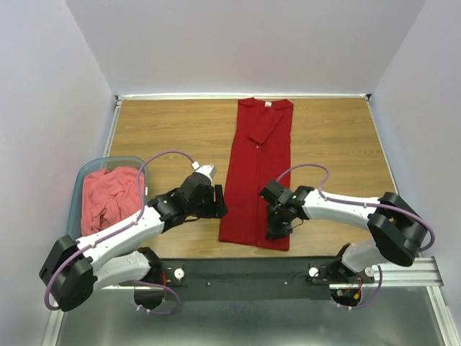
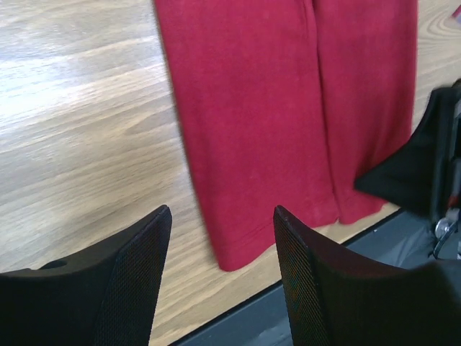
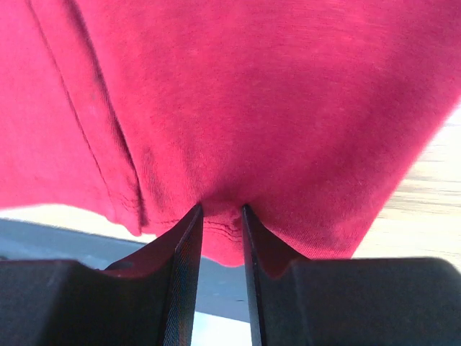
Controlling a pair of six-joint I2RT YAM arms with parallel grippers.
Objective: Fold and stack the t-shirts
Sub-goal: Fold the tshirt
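Note:
The deep crimson t-shirt (image 1: 256, 173) lies folded into a long strip down the middle of the table, its white neck label at the far end. My right gripper (image 1: 277, 229) is shut on the shirt's near right hem corner (image 3: 223, 238); the cloth bunches between the fingers (image 3: 184, 252). My left gripper (image 1: 220, 203) is open and empty, hovering just left of the shirt's near left edge (image 2: 238, 216); its fingers (image 2: 137, 281) frame the hem corner. The coral-pink t-shirt (image 1: 108, 198) lies crumpled in the tub.
The translucent blue-grey tub (image 1: 85, 173) stands at the left table edge. The table's near edge and black mounting rail (image 1: 252, 272) lie just below the shirt hem. White walls enclose the table.

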